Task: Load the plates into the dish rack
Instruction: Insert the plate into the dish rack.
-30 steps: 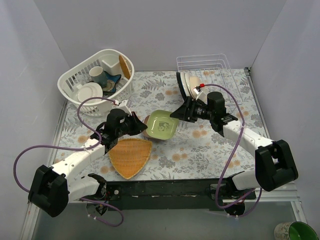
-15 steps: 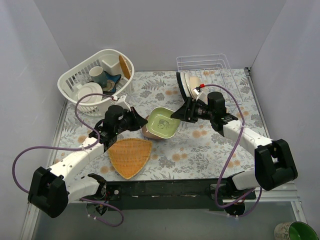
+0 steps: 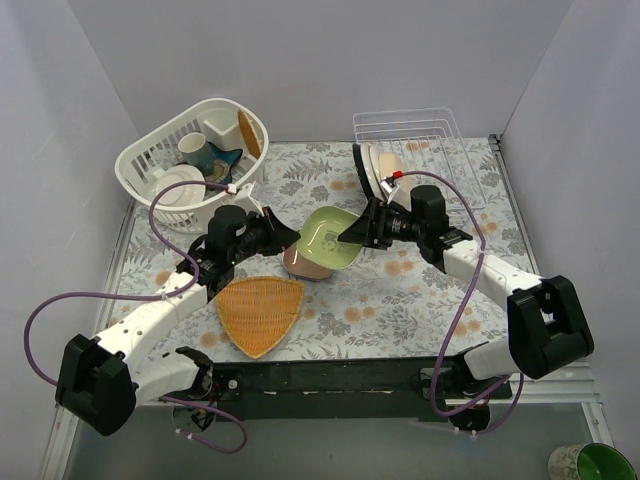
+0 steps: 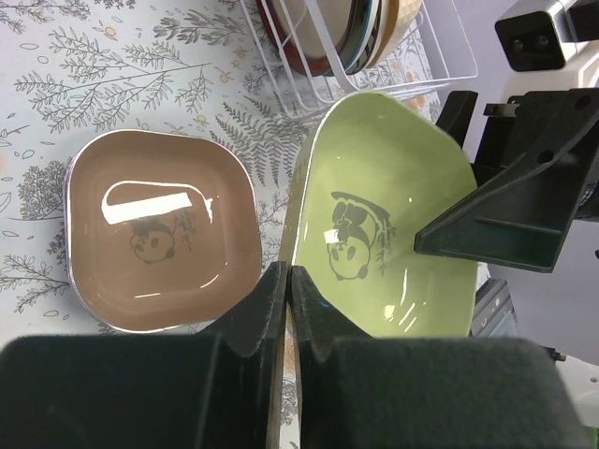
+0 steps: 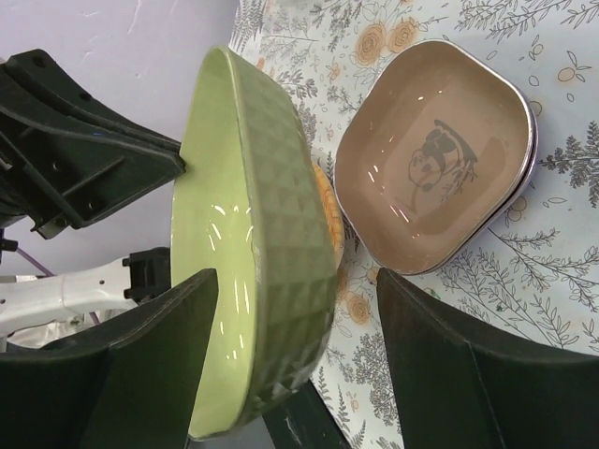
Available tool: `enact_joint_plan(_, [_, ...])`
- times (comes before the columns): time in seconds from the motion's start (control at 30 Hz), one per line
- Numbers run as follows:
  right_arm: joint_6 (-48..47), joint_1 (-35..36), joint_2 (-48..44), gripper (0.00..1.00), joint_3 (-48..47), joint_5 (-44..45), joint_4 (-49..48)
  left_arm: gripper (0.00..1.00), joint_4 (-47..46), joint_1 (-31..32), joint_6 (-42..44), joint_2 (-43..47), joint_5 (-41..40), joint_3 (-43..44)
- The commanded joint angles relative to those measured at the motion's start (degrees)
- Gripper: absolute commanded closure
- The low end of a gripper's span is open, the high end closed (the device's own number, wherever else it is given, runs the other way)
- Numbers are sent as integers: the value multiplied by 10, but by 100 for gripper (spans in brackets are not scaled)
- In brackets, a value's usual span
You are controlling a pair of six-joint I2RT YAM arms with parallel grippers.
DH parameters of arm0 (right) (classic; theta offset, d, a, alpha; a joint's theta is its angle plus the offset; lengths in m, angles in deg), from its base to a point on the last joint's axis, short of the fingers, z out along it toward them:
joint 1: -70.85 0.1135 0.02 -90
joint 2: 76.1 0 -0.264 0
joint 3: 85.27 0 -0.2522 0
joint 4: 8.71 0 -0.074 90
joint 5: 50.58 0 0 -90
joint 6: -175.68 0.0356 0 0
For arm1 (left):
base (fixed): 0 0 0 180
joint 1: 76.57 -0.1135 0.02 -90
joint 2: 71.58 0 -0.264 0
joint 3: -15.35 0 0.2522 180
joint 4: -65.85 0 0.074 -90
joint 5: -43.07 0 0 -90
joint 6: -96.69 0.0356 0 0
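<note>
The pale green rounded-square dish is lifted and tilted on edge. My left gripper is shut on its near rim. Its panda-printed inside faces the left wrist camera. My right gripper is open and straddles the dish's opposite edge, one finger on the inner side and the other finger standing off the patterned outer wall. A lilac-rimmed dish with a brownish inside lies flat on the table below. The white wire dish rack at the back right holds round plates upright.
A white slotted oval basket with cups and a plain white plate stands at the back left. An orange woven triangular tray lies near the front, under the left arm. Grey walls close in the table on three sides.
The left gripper has raised the green dish off the lilac dish and tipped it on edge. The right gripper has come in around its far edge.
</note>
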Motion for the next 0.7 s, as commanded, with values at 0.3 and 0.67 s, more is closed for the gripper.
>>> enact_joint_plan(0.3, [27, 1, 4, 76, 7, -53, -65, 100, -14, 1, -6, 17, 13, 10])
enact_joint_plan(0.67, [1, 1, -14, 99, -31, -41, -17, 2, -4, 1, -4, 23, -1, 9])
